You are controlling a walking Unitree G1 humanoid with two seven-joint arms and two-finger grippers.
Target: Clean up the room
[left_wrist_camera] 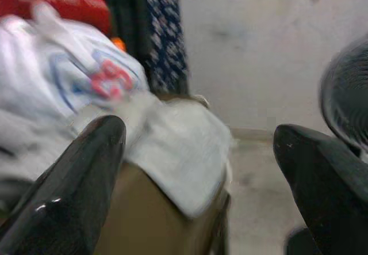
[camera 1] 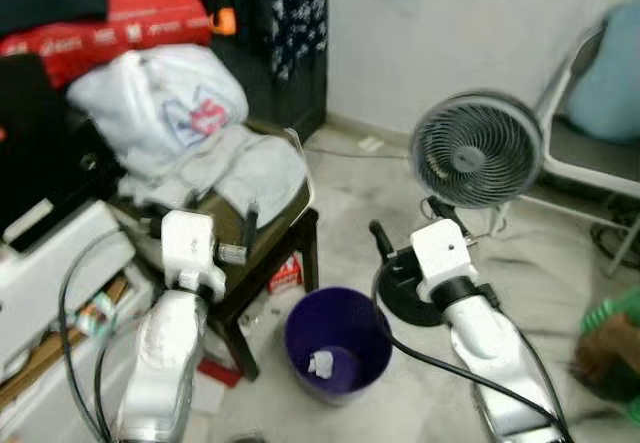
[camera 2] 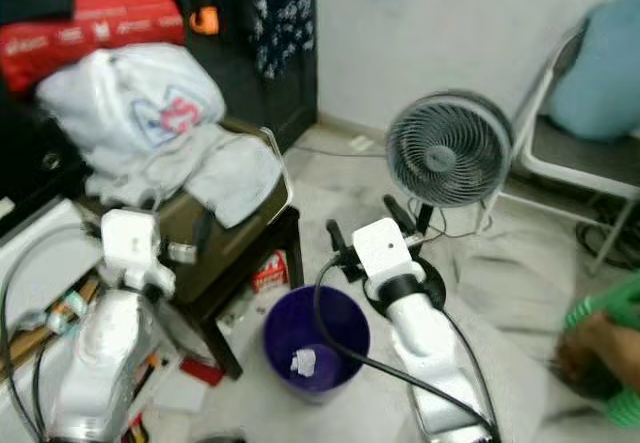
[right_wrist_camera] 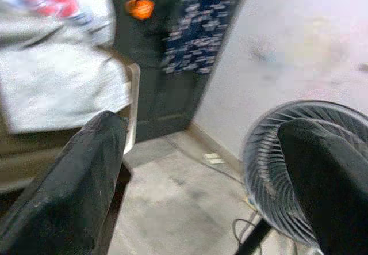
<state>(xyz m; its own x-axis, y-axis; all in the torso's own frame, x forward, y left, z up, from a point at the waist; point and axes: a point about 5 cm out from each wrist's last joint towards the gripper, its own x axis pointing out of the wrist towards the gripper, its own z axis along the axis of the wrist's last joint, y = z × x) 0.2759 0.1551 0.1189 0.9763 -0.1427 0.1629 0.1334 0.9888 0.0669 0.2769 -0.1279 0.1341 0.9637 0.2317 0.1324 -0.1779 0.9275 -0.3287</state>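
Note:
A purple bin stands on the pale floor between my two arms, with a crumpled white scrap lying in its bottom. My left gripper is raised in front of a dark stool piled with white cloth; in the left wrist view its fingers stand wide apart with nothing between them. My right gripper hovers above and behind the bin, near the fan's base. It is open and empty in the right wrist view, where one fingertip is dark and blurred.
A grey floor fan stands just beyond my right gripper. A white bag and red bag sit at the left. A red packet lies under the stool. A white chair and a person's bare arm with something green are at the right.

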